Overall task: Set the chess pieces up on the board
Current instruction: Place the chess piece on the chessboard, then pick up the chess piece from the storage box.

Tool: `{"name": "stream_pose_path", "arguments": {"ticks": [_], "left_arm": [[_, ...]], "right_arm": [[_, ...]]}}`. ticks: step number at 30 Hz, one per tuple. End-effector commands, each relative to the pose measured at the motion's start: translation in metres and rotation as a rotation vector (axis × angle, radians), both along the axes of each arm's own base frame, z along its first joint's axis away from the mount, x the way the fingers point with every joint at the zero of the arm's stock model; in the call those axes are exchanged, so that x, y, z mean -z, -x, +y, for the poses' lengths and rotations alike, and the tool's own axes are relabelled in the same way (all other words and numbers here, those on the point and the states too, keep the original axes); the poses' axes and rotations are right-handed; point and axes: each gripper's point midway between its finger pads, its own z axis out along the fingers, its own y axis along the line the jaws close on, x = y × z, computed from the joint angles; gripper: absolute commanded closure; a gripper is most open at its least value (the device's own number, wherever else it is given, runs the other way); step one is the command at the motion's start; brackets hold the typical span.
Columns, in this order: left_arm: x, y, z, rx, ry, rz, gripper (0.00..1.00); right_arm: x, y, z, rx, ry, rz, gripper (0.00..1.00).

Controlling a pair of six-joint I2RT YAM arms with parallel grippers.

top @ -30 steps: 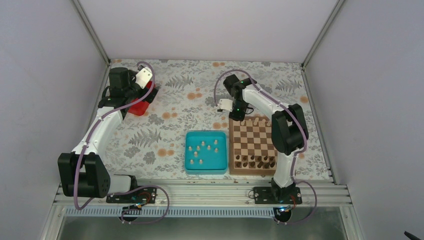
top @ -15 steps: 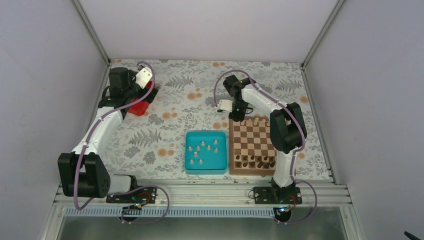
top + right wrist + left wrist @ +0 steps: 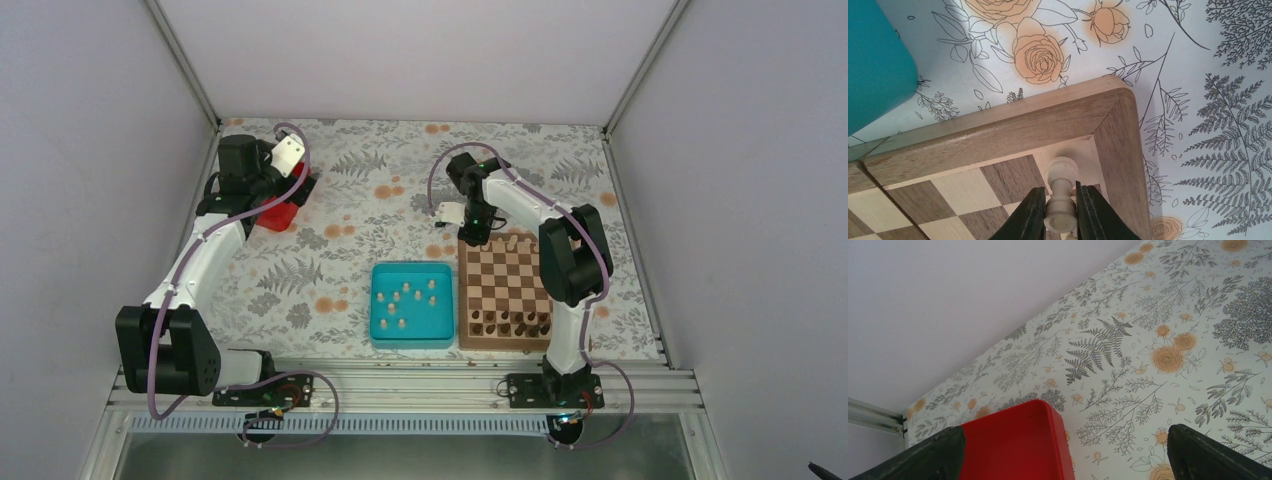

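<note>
A pale chess piece [image 3: 1062, 172] is gripped upright in the clenched right gripper [image 3: 1058, 212] over the far left corner square of the board [image 3: 998, 125]; whether it touches the square cannot be told. Other pale chessmen [image 3: 405, 295] are left in the teal tray [image 3: 410, 267] just left of the board. The left gripper [image 3: 1063, 454] is held spread and unloaded over a red container [image 3: 1008, 445] at the desk's far left.

At the right wrist the chess piece [image 3: 1061, 172] is in view down to its foot, its sides hidden by the right gripper [image 3: 1059, 200]. The board [image 3: 998, 125] runs off left and bottom; the teal tray [image 3: 873, 65] shows one corner. From above, the loose pieces [image 3: 405, 297] in it are too small to name, perhaps pawns. The red box [image 3: 1013, 445] is cut off below.
</note>
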Motion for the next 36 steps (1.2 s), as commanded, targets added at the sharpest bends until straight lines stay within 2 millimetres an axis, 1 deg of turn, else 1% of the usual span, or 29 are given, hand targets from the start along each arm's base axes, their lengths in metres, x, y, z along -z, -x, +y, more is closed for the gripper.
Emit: {"name": "stream_pose_path", "arguments": {"ticks": [1, 9, 10, 12, 15, 17, 20, 23, 25, 27, 30, 32, 34, 36], "left_arm": [[0.003, 0.0, -0.001, 0.007, 0.009, -0.001, 0.0], [0.002, -0.001, -0.001, 0.006, 0.009, -0.001, 0.0], [0.003, -0.001, -0.001, 0.006, 0.009, -0.001, 0.0], [0.003, -0.001, -0.001, 0.007, 0.008, -0.001, 0.0], [0.003, -0.001, -0.001, 0.005, 0.007, 0.0, 0.0], [0.003, -0.001, -0.001, 0.006, 0.006, -0.001, 0.0], [0.004, -0.002, -0.001, 0.006, 0.007, 0.002, 0.0], [0.007, -0.004, -0.001, 0.006, 0.003, 0.009, 0.0], [0.008, -0.007, 0.0, -0.001, -0.001, 0.012, 0.0], [0.011, -0.009, 0.002, -0.007, -0.01, 0.014, 0.0], [0.018, -0.014, 0.006, -0.023, -0.031, 0.031, 0.0], [0.028, -0.017, 0.008, -0.03, -0.047, 0.055, 0.0], [0.036, -0.018, 0.01, -0.035, -0.059, 0.072, 0.0], [0.042, -0.02, 0.01, -0.039, -0.062, 0.084, 0.0]], "right_arm": [[0.011, 0.003, -0.005, -0.001, 0.006, 0.033, 0.82], [0.018, 0.002, -0.008, 0.005, 0.014, 0.039, 0.8], [0.018, 0.002, -0.008, 0.004, 0.016, 0.037, 0.79], [0.015, 0.001, -0.007, 0.004, 0.012, 0.027, 0.72], [0.004, -0.004, -0.006, 0.005, 0.001, -0.007, 0.56], [-0.009, -0.007, -0.005, 0.004, -0.015, -0.035, 0.51], [-0.035, -0.01, 0.005, -0.009, -0.06, -0.068, 0.48], [-0.055, -0.002, 0.023, -0.053, -0.09, -0.084, 0.46], [-0.063, 0.008, 0.043, -0.107, -0.104, -0.094, 0.45], [-0.066, 0.023, 0.068, -0.173, -0.139, -0.09, 0.44], [-0.06, 0.061, 0.107, -0.295, -0.189, -0.043, 0.44], [-0.055, 0.084, 0.127, -0.365, -0.22, -0.022, 0.44], [-0.05, 0.099, 0.142, -0.416, -0.235, -0.008, 0.44], [-0.044, 0.11, 0.153, -0.453, -0.231, 0.001, 0.44]]}}
